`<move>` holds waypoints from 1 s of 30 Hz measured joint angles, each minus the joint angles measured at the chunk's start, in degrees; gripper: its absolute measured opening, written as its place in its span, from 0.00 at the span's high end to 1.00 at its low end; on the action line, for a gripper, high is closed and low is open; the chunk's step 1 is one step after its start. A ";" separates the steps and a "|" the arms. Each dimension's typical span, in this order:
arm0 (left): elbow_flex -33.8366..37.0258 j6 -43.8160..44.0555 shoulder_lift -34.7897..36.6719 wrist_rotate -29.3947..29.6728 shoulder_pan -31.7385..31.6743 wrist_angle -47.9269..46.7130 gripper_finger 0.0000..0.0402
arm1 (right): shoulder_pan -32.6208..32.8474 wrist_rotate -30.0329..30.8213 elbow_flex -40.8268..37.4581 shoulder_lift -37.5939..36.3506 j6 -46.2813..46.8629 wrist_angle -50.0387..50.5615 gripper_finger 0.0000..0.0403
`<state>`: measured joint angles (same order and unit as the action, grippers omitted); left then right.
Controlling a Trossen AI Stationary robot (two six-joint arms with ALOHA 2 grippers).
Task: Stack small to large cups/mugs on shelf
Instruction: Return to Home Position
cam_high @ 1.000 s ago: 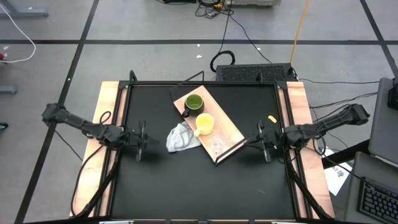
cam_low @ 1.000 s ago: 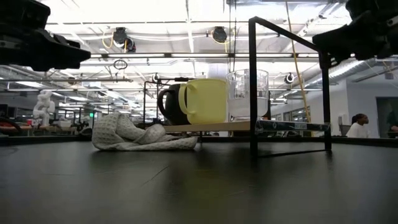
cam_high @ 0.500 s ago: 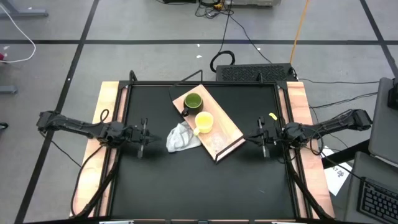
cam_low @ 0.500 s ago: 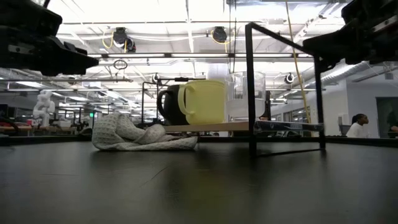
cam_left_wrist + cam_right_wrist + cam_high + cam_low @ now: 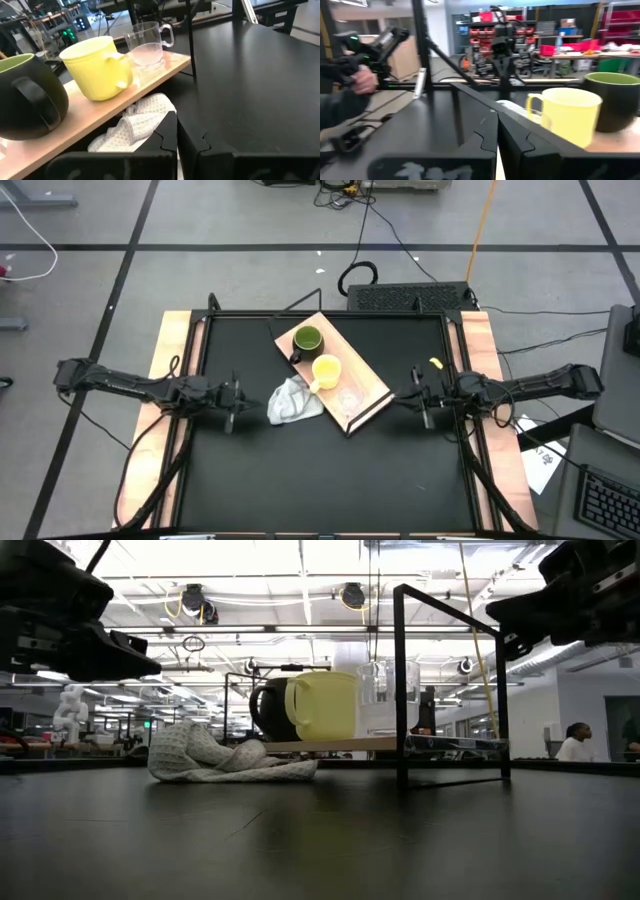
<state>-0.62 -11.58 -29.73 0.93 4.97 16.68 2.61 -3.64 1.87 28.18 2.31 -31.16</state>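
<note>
All three cups stand in a row on the shelf (image 5: 372, 385) near the middle of the table (image 5: 330, 480): dark green mug (image 5: 307, 340) at the 11 o'clock end, yellow mug (image 5: 326, 370) midway, clear glass cup (image 5: 349, 402) toward 5 o'clock. Placing looks done. The left arm (image 5: 180, 390) at 9 o'clock hangs clear of the shelf and the right arm (image 5: 480, 388) at 3 o'clock has its gripper right at the shelf's end frame, both with jaws together and empty. Only parking seems left.

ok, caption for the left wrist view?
Dark green mug, bright yellow mug and clear glass cup lined up on the light-wood shelf.
</note>
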 joint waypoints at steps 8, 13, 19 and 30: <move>0.00 -2.12 -0.25 -5.89 0.00 2.31 1.00 | 2.76 -2.86 -0.04 -0.36 -0.46 1.41 1.00; 0.00 -3.49 -0.25 -5.93 -0.02 2.54 1.00 | 3.47 -2.92 -0.07 -1.53 -1.84 2.19 1.00; 0.00 -3.71 -0.25 -5.97 -0.02 2.54 1.00 | 3.50 -4.46 -1.07 -4.26 -2.55 0.92 1.00; 0.00 -3.27 -0.25 -6.06 0.08 4.61 1.00 | 4.31 -7.40 -1.07 -7.17 -3.66 -0.77 1.00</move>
<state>-0.62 -14.86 -29.98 -5.13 5.05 21.29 6.93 -11.04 0.80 21.02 -1.35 -31.93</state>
